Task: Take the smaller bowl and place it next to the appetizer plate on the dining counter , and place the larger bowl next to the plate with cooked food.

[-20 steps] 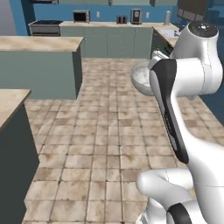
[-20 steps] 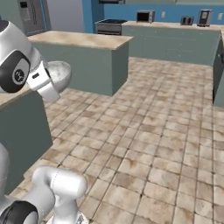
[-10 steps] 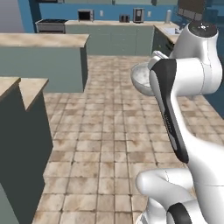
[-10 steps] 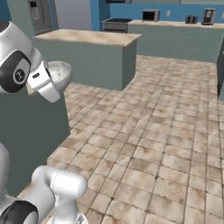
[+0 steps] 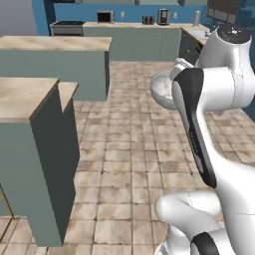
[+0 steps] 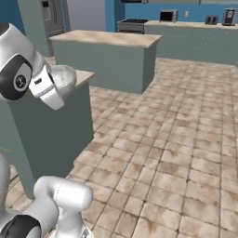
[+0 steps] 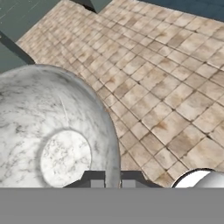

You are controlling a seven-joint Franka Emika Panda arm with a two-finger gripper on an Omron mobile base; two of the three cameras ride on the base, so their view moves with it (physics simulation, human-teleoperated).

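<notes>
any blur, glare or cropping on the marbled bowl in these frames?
Left base view: the smaller bowl is soft-edged and half hidden behind the arm. Right base view: smooth grey shading, no glare. Hand view: sharpest, veining clear, but the rim is cropped at the left edge; gripper shut on it.

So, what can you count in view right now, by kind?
Marbled bowls: 1, the smaller bowl, held by the shut gripper.
Beige-topped counters: 4.
Microwaves: 1.
Stoves: 1.
Total: 7.
</notes>
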